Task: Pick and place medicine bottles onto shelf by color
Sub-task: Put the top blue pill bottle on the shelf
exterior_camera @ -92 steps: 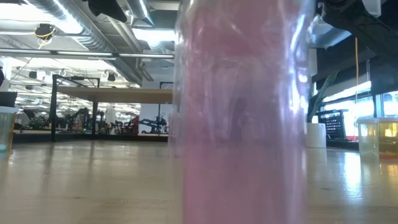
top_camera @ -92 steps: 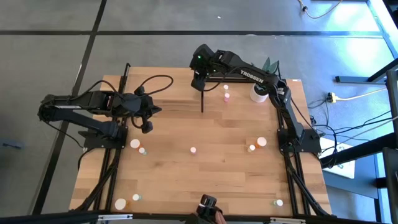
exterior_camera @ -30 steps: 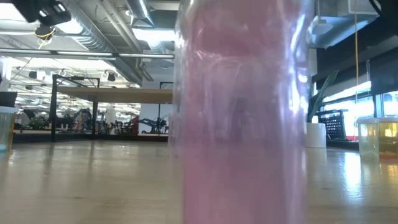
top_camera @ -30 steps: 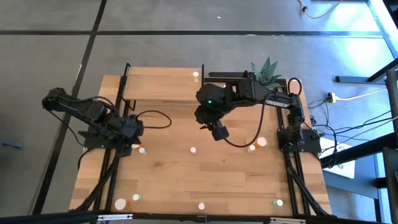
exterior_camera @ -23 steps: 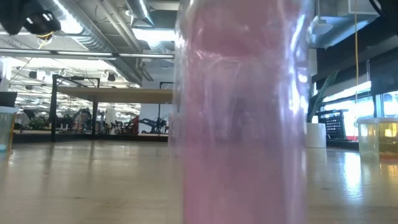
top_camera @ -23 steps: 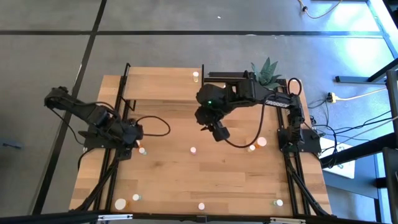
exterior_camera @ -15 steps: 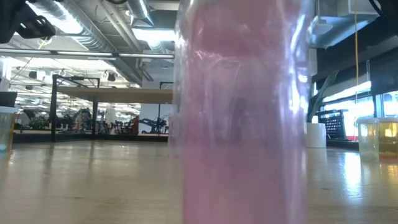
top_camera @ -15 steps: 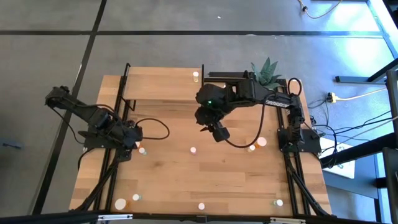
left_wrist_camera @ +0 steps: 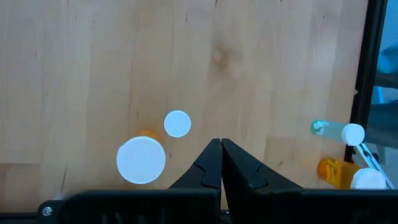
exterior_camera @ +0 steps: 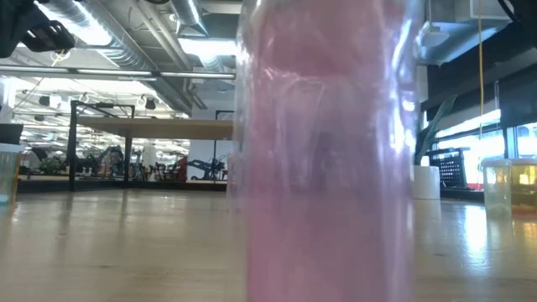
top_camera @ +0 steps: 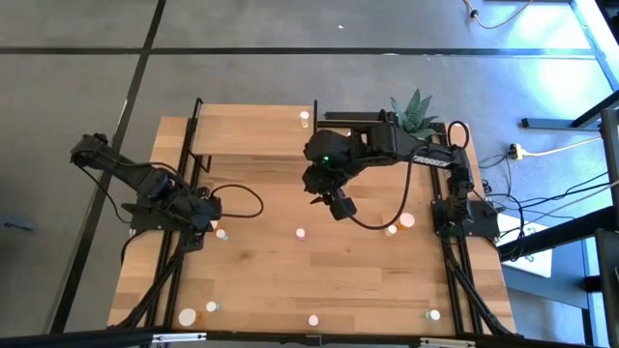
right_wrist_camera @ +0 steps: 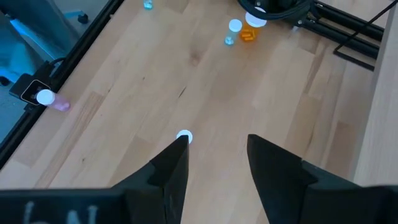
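Two grippers for you: right gripper (right_wrist_camera: 214,165) hovers mid-table, fingers apart, empty, small pink bottle (top_camera: 301,233) just beneath. Left gripper (left_wrist_camera: 221,163) pinched together, empty, low by table's left edge, beside orange bottle (left_wrist_camera: 142,159) and small white-capped one (left_wrist_camera: 178,123). Shelf (top_camera: 251,135) at rear, one bottle (top_camera: 305,118) on it in plain view, others mostly hidden by the right arm.

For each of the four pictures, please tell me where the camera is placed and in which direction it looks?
High view: above, facing straight down on the table, shelf and both arms.
Low view: at tabletop height, looking level; a pink bottle fills it; the arm above cannot be identified.
Left wrist view: looks down past the shut left pincer at white caps.
Right wrist view: looks past the open right pincer at a white-capped bottle.
Shared: the orange bottle appears in both wrist views.
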`<state>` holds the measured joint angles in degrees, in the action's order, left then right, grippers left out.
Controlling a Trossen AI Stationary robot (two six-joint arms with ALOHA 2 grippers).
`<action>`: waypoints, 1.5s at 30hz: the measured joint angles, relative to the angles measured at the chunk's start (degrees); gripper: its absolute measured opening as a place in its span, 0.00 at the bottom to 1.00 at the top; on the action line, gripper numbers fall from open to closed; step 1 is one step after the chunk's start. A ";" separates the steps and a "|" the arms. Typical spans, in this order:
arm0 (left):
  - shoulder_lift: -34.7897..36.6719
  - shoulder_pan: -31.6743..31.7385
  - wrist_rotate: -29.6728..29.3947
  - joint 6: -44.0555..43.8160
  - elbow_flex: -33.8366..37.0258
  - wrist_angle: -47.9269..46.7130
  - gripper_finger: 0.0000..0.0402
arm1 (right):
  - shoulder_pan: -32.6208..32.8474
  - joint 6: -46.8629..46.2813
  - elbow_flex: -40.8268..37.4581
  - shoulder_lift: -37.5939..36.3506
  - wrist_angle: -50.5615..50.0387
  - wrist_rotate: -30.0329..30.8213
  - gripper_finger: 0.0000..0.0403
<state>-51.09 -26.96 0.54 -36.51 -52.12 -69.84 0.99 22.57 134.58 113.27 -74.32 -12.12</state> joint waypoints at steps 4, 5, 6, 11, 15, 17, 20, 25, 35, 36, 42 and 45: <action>0.00 0.01 -0.41 -0.44 0.00 0.00 0.00 | 0.00 0.00 0.00 0.00 0.00 0.00 0.41; 0.00 0.02 -0.97 -0.54 0.00 0.00 0.00 | 0.00 0.00 0.00 0.00 0.00 0.00 0.41; 0.00 0.02 -1.64 -0.92 0.00 0.00 0.00 | 0.00 0.00 0.00 0.00 -0.01 0.00 0.41; 0.00 0.04 -4.05 -3.90 0.00 0.00 0.00 | 0.00 -0.01 0.00 0.00 -0.02 0.00 0.41; 0.00 0.04 -4.07 -3.88 0.00 0.00 0.00 | 0.00 -0.03 0.00 0.00 -0.02 0.00 0.41; 0.00 0.04 -4.04 -3.87 -0.01 0.04 0.00 | 0.00 -0.03 0.00 0.00 -0.02 0.00 0.41; 0.00 0.04 -3.91 -3.84 0.00 1.13 0.03 | 0.00 -0.03 0.00 0.00 -0.02 0.00 0.41; 0.00 0.04 -3.91 -0.55 -0.02 2.47 0.19 | 0.00 -0.03 0.00 0.00 -0.04 0.00 0.41; -0.60 0.04 -3.82 0.20 0.01 3.15 0.51 | 0.00 -0.03 0.00 0.00 -0.04 0.00 0.41; -0.94 -0.08 -3.69 0.20 0.26 3.43 0.53 | 0.00 -0.03 -0.02 0.01 -0.04 0.00 0.41; -3.15 -0.99 -2.23 0.17 5.35 7.89 0.58 | 0.00 -0.03 -0.02 0.02 1.15 0.00 0.41; -3.47 -0.96 -2.73 0.15 7.26 9.57 0.59 | 0.00 -0.03 -0.02 0.02 1.69 0.00 0.41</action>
<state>-54.56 -27.92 -2.20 -36.36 -44.86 -60.27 0.99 22.55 134.56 113.30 -72.64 -12.12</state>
